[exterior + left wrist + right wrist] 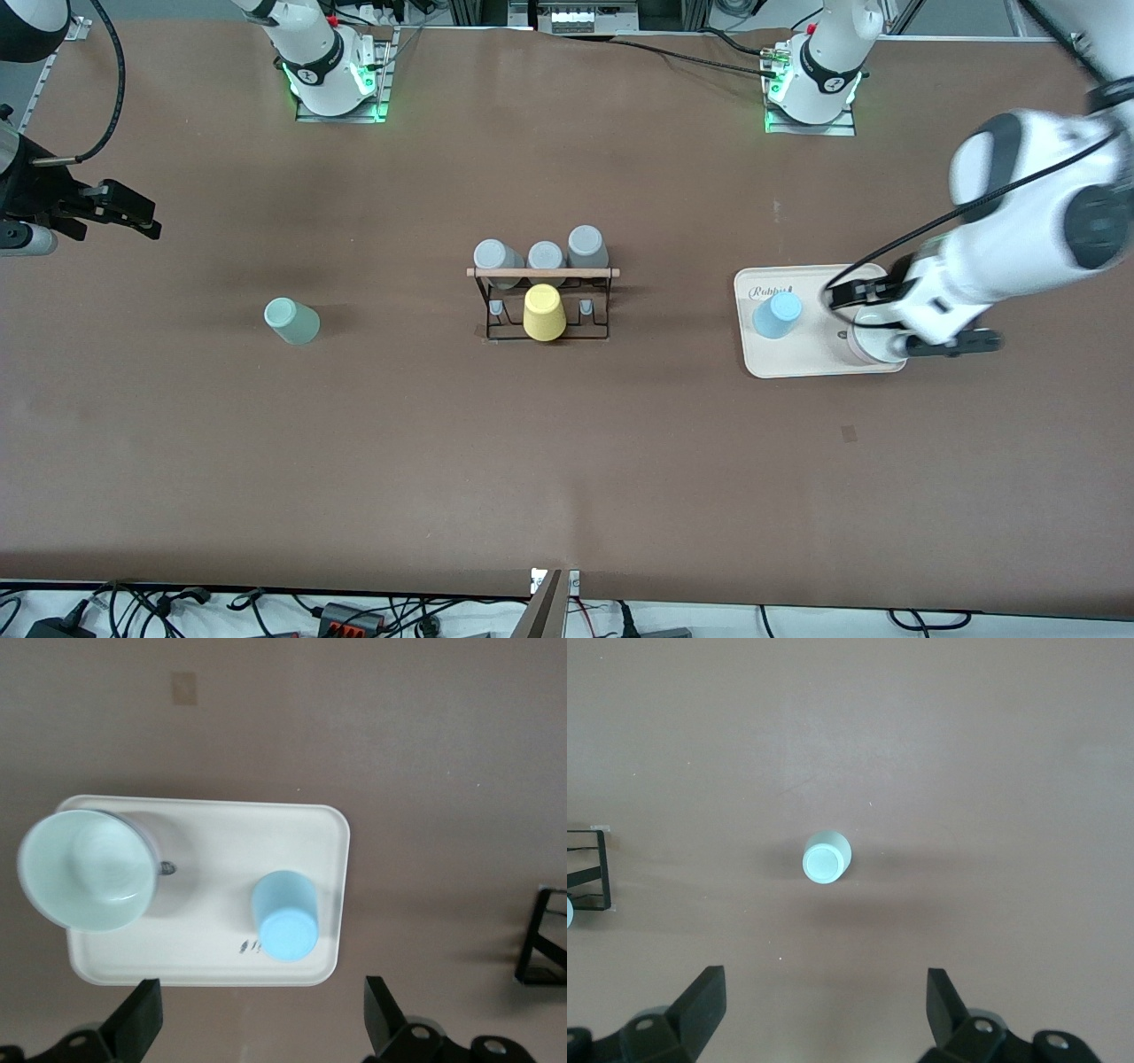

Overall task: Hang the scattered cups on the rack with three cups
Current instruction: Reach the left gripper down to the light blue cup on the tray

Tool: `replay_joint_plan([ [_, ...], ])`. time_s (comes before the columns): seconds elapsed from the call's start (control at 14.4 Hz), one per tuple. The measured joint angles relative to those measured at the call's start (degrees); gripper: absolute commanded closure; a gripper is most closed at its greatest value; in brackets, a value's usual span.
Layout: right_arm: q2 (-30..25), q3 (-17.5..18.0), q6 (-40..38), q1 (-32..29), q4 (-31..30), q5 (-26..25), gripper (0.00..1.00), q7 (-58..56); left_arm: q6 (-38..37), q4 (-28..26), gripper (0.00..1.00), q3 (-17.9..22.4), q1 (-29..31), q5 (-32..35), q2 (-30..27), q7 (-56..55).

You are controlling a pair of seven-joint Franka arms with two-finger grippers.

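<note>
The rack (542, 273) stands mid-table, its corner also showing as black wire (539, 937) (592, 870). A pale mint green cup (291, 321) (826, 859) stands upside down on the bare table toward the right arm's end. A light blue cup (777, 315) (285, 915) stands upside down on a beige tray (802, 361) (221, 828) toward the left arm's end. My left gripper (261, 992) hangs open and empty above the tray. High over its own end of the table, my right gripper (133, 215) (824, 988) is open and empty, with the mint cup below it.
On the rack sit three grey cups (544, 254) in the row farther from the front camera and a yellow cup (543, 312) on the nearer middle peg, with bare pegs either side. A pale upright cup (86, 870) stands on the tray's outer end.
</note>
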Motion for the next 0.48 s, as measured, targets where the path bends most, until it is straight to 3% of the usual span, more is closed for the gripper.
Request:
replay_joint_plan([
  [0.28, 0.0, 0.0, 0.0, 0.0, 0.0, 0.0, 0.00, 0.0, 14.6, -11.8, 0.00, -1.8, 0.0, 0.0, 0.3, -2.8],
  [0.48, 0.0, 0.0, -0.4, 0.0, 0.0, 0.0, 0.00, 0.0, 19.5, -16.4, 0.00, -1.9, 0.0, 0.0, 1.1, -3.0],
])
